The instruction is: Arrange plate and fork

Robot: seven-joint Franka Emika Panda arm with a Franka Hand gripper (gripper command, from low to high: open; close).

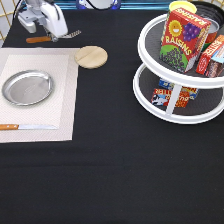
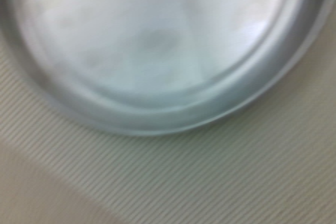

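Observation:
The silver plate lies on a pale placemat at the exterior view's left. The wrist view shows the plate's rim close up on the ribbed mat. The fork, with its orange-brown handle and silver tines, is held in the air at the top left. My gripper holds the fork at about the middle of its length. The fork's middle is hidden by the hand.
A knife lies along the mat's lower edge. A light-wood disc sits at the mat's top right corner. A white two-tier turntable with a raisins box and other packs stands at the right.

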